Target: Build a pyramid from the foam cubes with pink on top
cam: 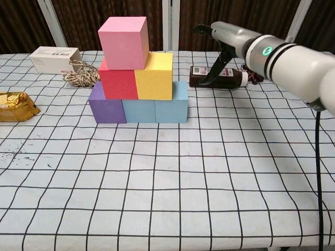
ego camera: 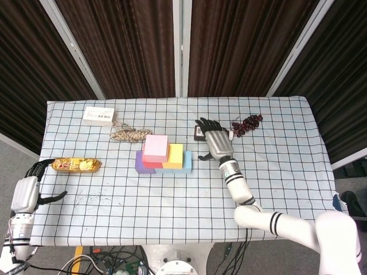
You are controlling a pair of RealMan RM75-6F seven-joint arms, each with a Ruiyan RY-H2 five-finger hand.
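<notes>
The foam pyramid stands mid-table. A purple cube (cam: pixel 106 106) and two light blue cubes (cam: pixel 155 109) form the bottom row. Red (cam: pixel 117 81) and yellow (cam: pixel 154 76) cubes sit on them, and the pink cube (cam: pixel 124 35) is on top, shifted toward the red side. From the head view the pink cube (ego camera: pixel 156 147) covers part of the stack. My right hand (cam: pixel 226 39) hovers right of the pyramid, raised above the table, fingers spread, holding nothing; it shows in the head view too (ego camera: pixel 216 140). My left hand (ego camera: pixel 27 192) is off the table's left edge, empty, fingers apart.
A brown bottle (cam: pixel 217 78) lies under my right hand, with dark grapes (ego camera: pixel 247 123) beyond it. A white box (ego camera: pixel 99 115) and a twine bundle (ego camera: pixel 129 135) lie back left. A gold snack packet (ego camera: pixel 76 165) sits at the left edge.
</notes>
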